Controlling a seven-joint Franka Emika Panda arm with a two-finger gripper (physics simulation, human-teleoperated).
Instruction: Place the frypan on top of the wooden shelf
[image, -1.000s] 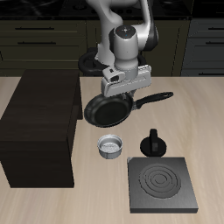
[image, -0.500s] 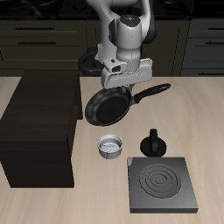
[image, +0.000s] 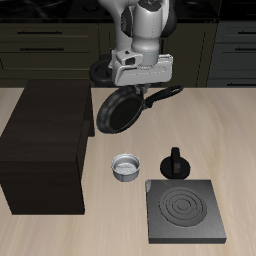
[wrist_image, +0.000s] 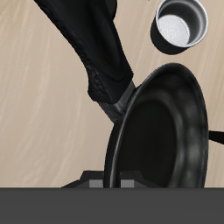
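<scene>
The frypan is a round black pan with a long black handle. It hangs tilted in the air, beside the upper edge of the wooden shelf, a large dark brown cabinet. My gripper is shut on the pan's rim near the handle. In the wrist view the frypan fills most of the frame, seen steeply tilted, with its handle running away from it.
A small grey metal bowl stands on the table below the pan and also shows in the wrist view. A black stove knob stands beside a square black stove plate near the front edge.
My gripper has lifted the frypan higher and toward the shelf. The pan has tilted more steeply.
</scene>
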